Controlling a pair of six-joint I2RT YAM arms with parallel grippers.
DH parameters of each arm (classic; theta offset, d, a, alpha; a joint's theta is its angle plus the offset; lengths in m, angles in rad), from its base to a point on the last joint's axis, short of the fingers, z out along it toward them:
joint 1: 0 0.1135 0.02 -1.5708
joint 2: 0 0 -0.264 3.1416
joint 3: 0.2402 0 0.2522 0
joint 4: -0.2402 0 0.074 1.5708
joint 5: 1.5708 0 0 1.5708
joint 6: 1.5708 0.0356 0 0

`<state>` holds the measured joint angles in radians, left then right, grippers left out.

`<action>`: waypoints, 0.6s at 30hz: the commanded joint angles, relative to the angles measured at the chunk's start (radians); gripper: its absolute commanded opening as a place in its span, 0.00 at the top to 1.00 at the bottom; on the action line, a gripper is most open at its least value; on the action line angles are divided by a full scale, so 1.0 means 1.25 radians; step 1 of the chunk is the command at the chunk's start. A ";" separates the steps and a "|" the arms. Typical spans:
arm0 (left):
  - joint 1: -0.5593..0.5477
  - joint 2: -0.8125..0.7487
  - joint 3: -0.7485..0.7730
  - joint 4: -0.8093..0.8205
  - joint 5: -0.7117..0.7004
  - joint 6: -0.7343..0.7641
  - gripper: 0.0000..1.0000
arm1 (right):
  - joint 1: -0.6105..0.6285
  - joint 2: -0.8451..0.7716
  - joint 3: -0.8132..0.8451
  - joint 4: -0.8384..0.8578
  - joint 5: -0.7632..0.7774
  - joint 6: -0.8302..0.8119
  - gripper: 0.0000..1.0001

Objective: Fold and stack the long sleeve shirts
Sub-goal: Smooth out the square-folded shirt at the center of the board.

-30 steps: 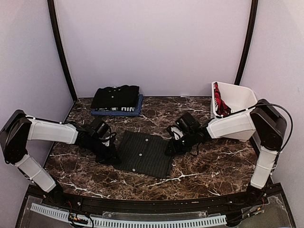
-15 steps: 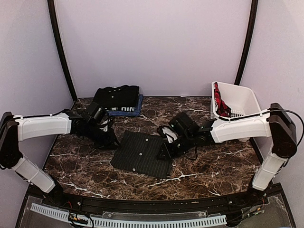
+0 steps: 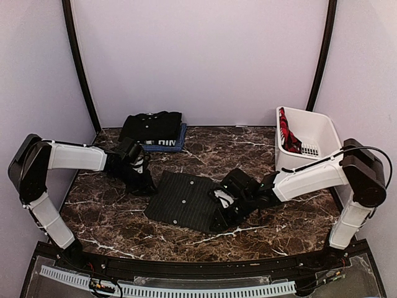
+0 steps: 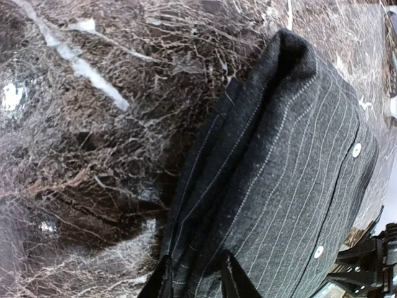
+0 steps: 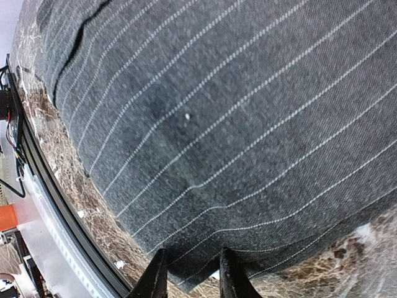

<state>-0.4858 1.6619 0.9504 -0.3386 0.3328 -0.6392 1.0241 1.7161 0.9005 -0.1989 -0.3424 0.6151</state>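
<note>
Closely, right fingers [image 5: 155, 279] sit at pinstriped shirt [image 3: 186, 198] edge; bare table [image 3: 279, 217] beyond.

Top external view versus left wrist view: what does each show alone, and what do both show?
Top external only: the white basket and the folded stack behind. Left wrist only: the layered cloth edge at the left gripper. Both: the pinstriped shirt with white buttons on the marble table.

White arm shells [image 3: 74, 156], black joints [image 3: 363, 175]
</note>
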 commanded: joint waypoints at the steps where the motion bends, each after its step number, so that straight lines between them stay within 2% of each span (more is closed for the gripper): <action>1: 0.012 -0.005 0.016 0.020 0.010 0.026 0.72 | 0.012 -0.006 -0.013 0.027 -0.004 0.016 0.73; 5: 0.014 -0.011 0.014 0.020 0.013 0.044 0.58 | 0.012 -0.028 -0.008 0.013 0.017 0.014 0.73; 9: 0.016 -0.030 0.004 0.028 0.017 0.054 0.47 | 0.011 -0.045 -0.003 0.010 0.037 0.016 0.72; 14: 0.016 -0.004 0.012 0.022 0.030 0.082 0.45 | 0.011 -0.068 0.010 -0.003 0.065 0.013 0.69; 18: 0.016 0.017 0.019 0.022 0.031 0.105 0.49 | 0.009 -0.096 0.026 -0.037 0.123 0.003 0.67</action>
<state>-0.4728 1.6661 0.9504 -0.3084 0.3561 -0.5591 1.0290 1.6501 0.8986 -0.2146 -0.2722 0.6292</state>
